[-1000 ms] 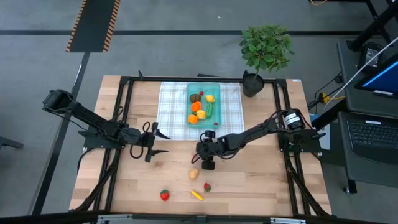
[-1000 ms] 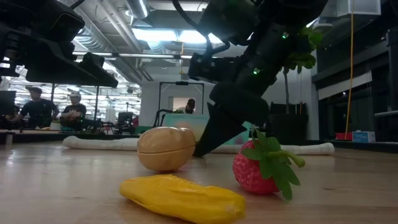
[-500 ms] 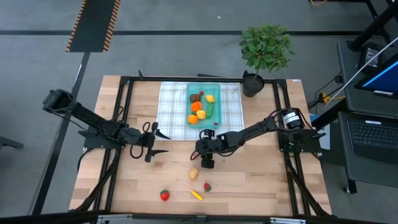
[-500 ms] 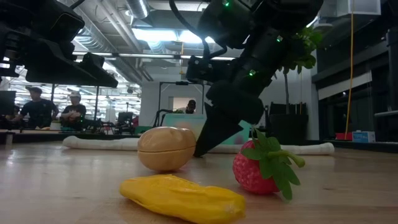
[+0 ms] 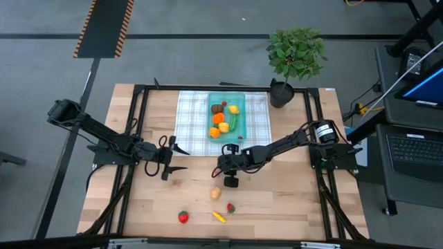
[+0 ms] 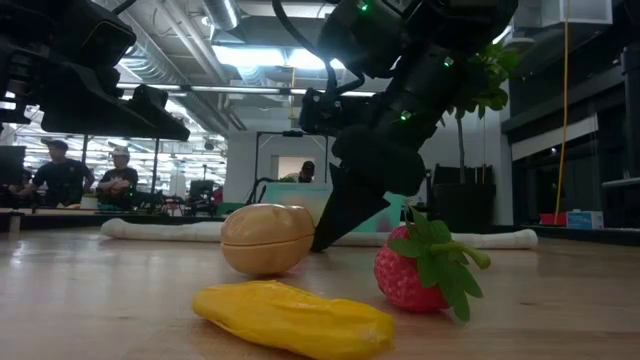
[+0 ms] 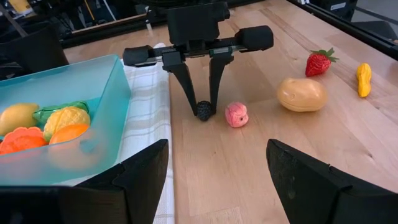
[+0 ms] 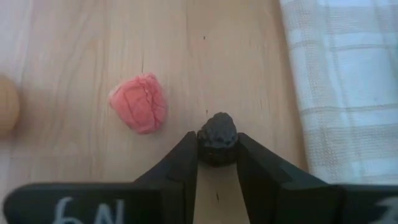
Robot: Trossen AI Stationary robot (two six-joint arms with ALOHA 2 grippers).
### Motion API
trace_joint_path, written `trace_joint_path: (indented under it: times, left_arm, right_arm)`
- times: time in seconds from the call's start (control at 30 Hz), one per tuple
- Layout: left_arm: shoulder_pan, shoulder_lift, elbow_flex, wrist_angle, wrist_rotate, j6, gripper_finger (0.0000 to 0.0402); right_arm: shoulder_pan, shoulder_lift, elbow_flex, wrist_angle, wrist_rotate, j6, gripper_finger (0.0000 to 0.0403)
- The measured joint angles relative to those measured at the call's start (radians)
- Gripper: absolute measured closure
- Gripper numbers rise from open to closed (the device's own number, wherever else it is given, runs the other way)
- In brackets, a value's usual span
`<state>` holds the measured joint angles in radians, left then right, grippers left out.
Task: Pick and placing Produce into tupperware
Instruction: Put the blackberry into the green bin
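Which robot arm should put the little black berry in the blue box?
The right one. Its tool is already shut on the black berry, on the table just off the cloth. The left tool waits open, farther from it.

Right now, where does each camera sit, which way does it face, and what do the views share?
High: overhead, straight down; both arms, tupperware.
Low: table height, level across; right gripper behind potato.
Left wrist: forward past own fingers at the right gripper.
Right wrist: down past own fingers clamping a dark berry.
Shared: both wrist views show the berry and pink piece.
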<state>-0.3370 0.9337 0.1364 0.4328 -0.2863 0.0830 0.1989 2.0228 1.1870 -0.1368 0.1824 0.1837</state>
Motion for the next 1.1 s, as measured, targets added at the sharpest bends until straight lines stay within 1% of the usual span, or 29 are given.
trace_joint_path:
  times: [0.1, 0.23, 0.5, 0.73, 1.1]
  left_arm:
    - [0.000, 0.000, 0.000, 0.000, 0.000, 0.000, 0.0137]
    - [0.000, 0.000, 0.000, 0.000, 0.000, 0.000, 0.0137]
    - [0.000, 0.000, 0.000, -0.002, 0.000, 0.000, 0.0137]
    - [0.001, 0.000, 0.000, -0.017, 0.000, 0.000, 0.0137]
    - [0.008, 0.000, -0.001, -0.033, 0.000, 0.007, 0.0137]
  right_arm:
    - [0.000, 0.000, 0.000, 0.000, 0.000, 0.021, 0.0302]
    - [0.000, 0.000, 0.000, 0.006, 0.000, 0.022, 0.0313]
    - [-0.039, -0.008, 0.000, 0.015, -0.001, 0.021, 0.0313]
    - [-0.069, -0.062, 0.000, 0.027, -0.061, 0.016, 0.0314]
    - [-0.092, -0.136, 0.000, -0.012, -0.061, 0.020, 0.0314]
